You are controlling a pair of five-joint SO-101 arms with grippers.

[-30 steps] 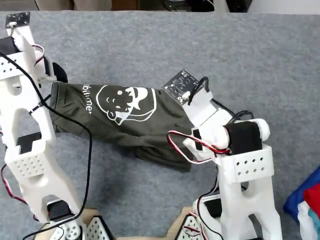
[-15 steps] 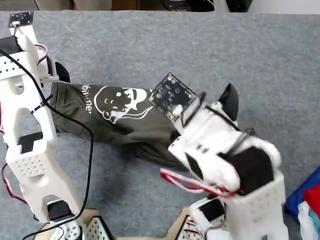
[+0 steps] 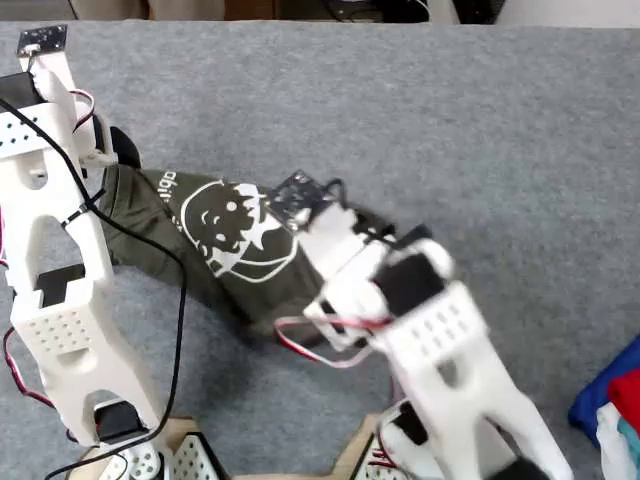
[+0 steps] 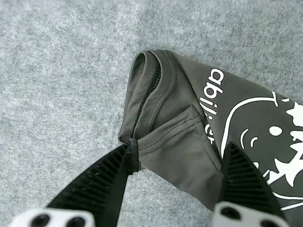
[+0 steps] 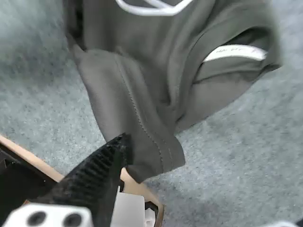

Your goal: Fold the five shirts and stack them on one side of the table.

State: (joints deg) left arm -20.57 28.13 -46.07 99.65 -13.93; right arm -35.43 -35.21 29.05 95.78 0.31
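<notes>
The dark olive cotton shirt with a white cartoon print [image 3: 235,235] lies bunched on the tabletop between the 2 arms. The left tool [image 4: 180,151] stands wide open astride its hem corner, holding nothing, with both fingers above the cloth. The right tool [image 5: 128,151] sits against a drooping fold; it is open and grips nothing.

Likely trouble: a pull from 1 side alone could drag the cloth askew, since the rough grey felt tabletop [image 3: 500,110] catches fabric and loose layers may slip free.

Bright folded cloth [image 3: 612,410] sits at the right edge, and dark clutter [image 3: 360,8] lies beyond the far edge.
</notes>
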